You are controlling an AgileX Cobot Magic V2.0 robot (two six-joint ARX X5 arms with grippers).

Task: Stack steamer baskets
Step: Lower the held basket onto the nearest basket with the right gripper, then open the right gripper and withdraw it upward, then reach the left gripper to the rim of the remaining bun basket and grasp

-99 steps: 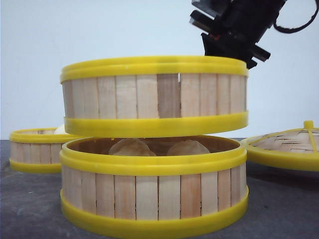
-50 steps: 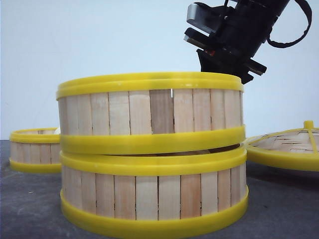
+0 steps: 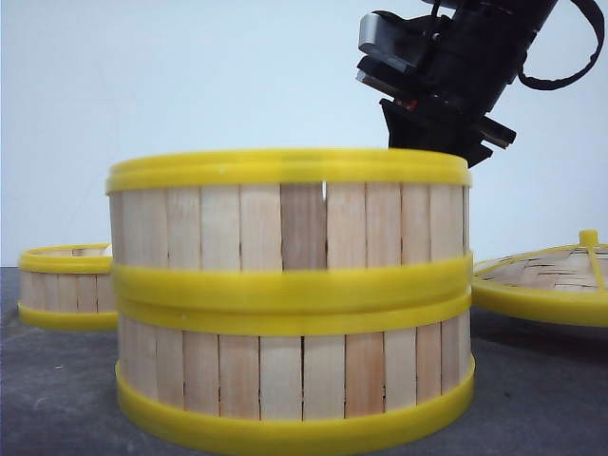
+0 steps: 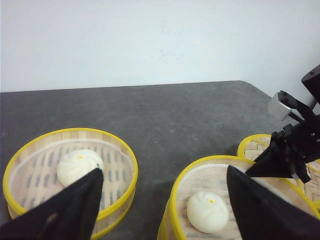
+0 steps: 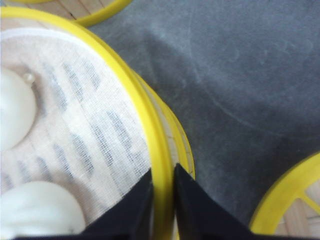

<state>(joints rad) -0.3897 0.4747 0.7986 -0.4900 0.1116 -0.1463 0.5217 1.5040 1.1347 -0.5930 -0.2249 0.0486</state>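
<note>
Two steamer baskets stand stacked in the middle, the upper basket resting rim to rim on the lower basket. My right gripper is shut on the upper basket's yellow rim, one finger inside and one outside, at its far right side. Two white buns lie inside on the cloth liner. The third basket sits apart to the left and holds one bun. My left gripper hovers open above the gap between that basket and the stack, holding nothing.
A domed woven lid with a yellow rim lies on the dark table to the right of the stack, close to my right arm. A white wall stands behind the table. The table's far edge runs along the wall.
The upper basket has come down from a clear gap onto the lower basket and now sits level on it. My right gripper came down with it, still shut on the rim.
</note>
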